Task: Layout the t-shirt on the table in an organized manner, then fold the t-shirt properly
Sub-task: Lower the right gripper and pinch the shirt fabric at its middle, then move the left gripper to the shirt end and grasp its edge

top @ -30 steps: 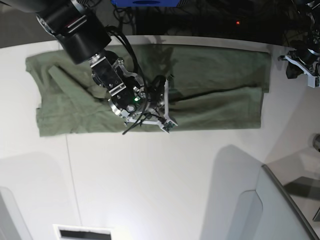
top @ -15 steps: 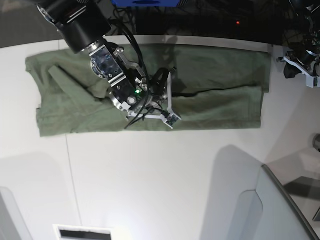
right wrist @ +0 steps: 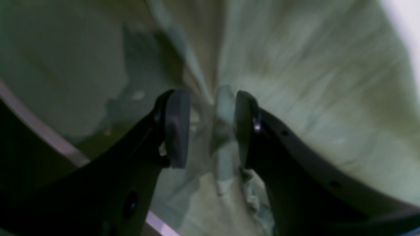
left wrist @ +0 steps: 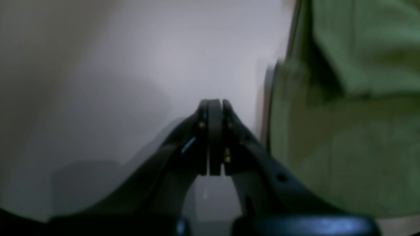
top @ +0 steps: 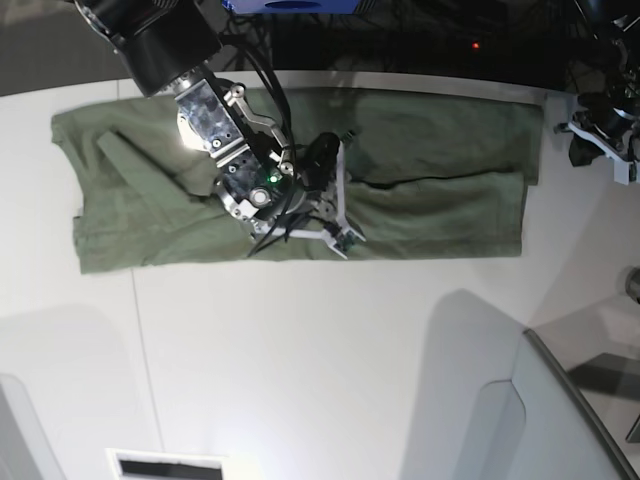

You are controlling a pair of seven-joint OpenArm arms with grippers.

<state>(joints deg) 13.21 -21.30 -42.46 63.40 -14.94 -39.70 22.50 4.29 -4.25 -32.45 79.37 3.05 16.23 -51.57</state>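
Observation:
The olive-green t-shirt lies spread in a wide band along the far side of the white table, with a dark crease running across its middle. My right gripper sits low over the shirt's centre. In the right wrist view the gripper is open; a raised ridge of the t-shirt stands between the pads with gaps on both sides. My left gripper hovers off the shirt's right edge. In the left wrist view it is shut on nothing, over bare table, with the t-shirt beside it.
A grey translucent panel rises at the near right corner. A thin dark seam crosses the tabletop on the left, and a slot sits at the near edge. Dark cables and equipment lie beyond the far edge.
My right gripper's jaws have parted, letting go of the cloth fold, and the arm has shifted slightly toward the far edge. The left arm has barely moved.

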